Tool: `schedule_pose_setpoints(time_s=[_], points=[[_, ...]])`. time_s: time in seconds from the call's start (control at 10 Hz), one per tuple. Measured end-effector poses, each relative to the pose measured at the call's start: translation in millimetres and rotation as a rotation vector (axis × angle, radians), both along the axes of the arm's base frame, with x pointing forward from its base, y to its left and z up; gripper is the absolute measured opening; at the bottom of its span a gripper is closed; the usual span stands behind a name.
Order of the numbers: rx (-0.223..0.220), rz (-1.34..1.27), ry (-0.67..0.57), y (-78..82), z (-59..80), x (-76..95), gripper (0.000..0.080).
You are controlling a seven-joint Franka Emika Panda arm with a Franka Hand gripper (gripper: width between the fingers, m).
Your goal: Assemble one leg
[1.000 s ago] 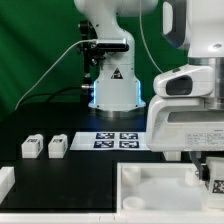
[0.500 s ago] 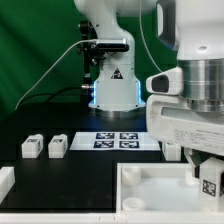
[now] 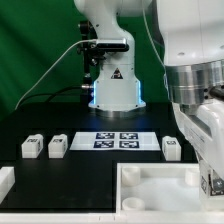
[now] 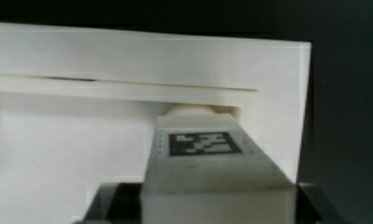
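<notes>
Fingers (image 4: 121,205) clamp a leg (image 4: 208,150) between them.
Its tagged face shows, tip extending beyond the fingers over the white tray-like piece (image 4: 94,130).

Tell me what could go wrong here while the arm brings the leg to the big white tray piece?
1. The leg in the pincer reaches the tray piece at its corner; if misaligned, it may jam on the rim.
2. The exterior view hides that corner behind the arm, so a slip might go unseen.
</notes>
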State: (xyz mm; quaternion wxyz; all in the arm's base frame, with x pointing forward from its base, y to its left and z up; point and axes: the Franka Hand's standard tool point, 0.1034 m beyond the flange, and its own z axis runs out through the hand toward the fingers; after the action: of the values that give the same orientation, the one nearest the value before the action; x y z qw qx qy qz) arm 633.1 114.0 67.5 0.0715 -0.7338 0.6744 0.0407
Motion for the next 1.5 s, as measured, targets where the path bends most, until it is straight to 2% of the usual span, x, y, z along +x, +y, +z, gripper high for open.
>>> schedule_pose_setpoints(time_s=[0.1,0.2,0.3,0.4,0.8,0.9,1.0,1.3,1.5], points=[[-0.001,0.019,-0.003,-0.1,-0.4,-0.2,0.0374],[-0.017,0.122,-0.04,1.8,-0.2,1.9,0.0374],[-0.043,0.306,-0.114,8.6,0.5,5.5,0.0559],[-0.066,0.528,-0.181,9.5,4.0,11.8,0.0633],[-0.121,1.001,-0.238,6.0,1.9,12.2,0.0649],[-0.167,1.251,-0.246,7.8,-0.5,10.6,0.0649],[-0.187,1.415,-0.25,11.3,-0.9,9.2,0.0649],[-0.198,1.84,-0.237,14.6,-2.4,0.9,0.0649],[-0.204,1.828,-0.239,12.7,-3.6,2.2,0.0649]])
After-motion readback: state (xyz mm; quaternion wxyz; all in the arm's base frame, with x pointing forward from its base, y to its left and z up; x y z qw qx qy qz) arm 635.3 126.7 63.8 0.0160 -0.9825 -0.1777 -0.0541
